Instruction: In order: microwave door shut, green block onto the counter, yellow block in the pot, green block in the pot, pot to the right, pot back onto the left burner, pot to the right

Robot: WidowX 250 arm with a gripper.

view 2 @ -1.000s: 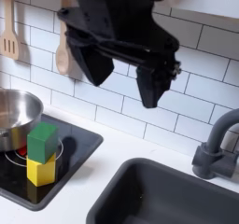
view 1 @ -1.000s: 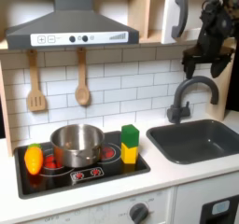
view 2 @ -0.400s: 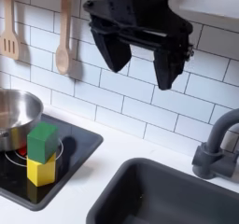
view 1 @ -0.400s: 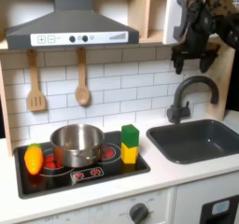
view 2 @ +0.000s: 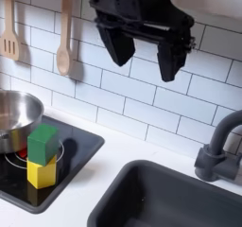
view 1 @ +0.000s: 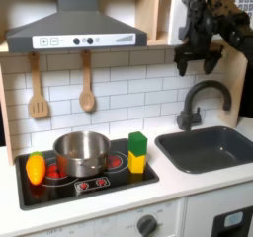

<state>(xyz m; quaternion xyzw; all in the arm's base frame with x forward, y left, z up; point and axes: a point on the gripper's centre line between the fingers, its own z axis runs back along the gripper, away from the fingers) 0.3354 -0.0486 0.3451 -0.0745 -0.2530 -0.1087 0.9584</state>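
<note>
Gripper — jaws wide apart, empty — above counter.

The setting is a toy play kitchen. Evidence: a white subway-tile backsplash, a grey range hood with small knobs, and wooden utensils hanging beneath it. A black cooktop with printed red burners sits in a pale counter, beside a dark grey sink with a curved grey faucet.
</note>
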